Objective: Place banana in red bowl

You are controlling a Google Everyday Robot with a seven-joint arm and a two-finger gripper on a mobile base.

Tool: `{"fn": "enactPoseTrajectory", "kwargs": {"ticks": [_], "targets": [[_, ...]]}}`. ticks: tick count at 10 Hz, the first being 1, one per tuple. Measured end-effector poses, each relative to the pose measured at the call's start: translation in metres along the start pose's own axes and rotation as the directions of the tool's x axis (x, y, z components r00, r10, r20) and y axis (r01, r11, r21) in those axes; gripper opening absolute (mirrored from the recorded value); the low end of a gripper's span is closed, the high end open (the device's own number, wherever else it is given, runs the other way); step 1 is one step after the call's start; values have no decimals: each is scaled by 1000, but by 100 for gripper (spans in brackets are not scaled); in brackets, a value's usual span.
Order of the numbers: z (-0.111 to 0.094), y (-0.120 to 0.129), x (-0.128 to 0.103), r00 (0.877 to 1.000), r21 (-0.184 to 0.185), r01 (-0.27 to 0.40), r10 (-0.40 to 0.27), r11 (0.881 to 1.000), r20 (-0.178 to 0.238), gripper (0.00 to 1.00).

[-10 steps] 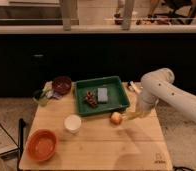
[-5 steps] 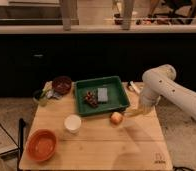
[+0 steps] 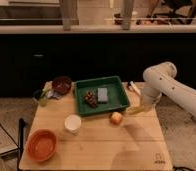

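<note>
A small pale yellow thing is above the wooden table [image 3: 101, 150], just right of a round orange-yellow apple [image 3: 116, 118]. My gripper [image 3: 141, 106] is at the end of the white arm [image 3: 163, 82], well above the table. An orange-red bowl [image 3: 41, 144] sits empty at the table's front left corner, far from the gripper. A darker red bowl [image 3: 62, 84] stands at the back left.
A green tray [image 3: 121, 82] with a dark cluster and a grey block sits mid-back. A white cup [image 3: 72, 122] stands between the tray and the orange-red bowl. Small items lie at the back left [image 3: 43, 95]. A pale object [image 3: 134, 88] lies right of the tray.
The arm's upper part has shifted slightly up and to the right. The gripper stays well above the table. The apple, bowls and cup have not moved.
</note>
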Motion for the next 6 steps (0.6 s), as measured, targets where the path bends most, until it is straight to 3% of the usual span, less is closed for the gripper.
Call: {"fn": "enactPoseTrajectory", "kwargs": {"ticks": [3, 6], "targets": [[-9, 3, -8, 998, -4, 53, -53, 999, 15, 0], [-23, -8, -60, 985, -7, 164, -163, 987, 50, 0]]}}
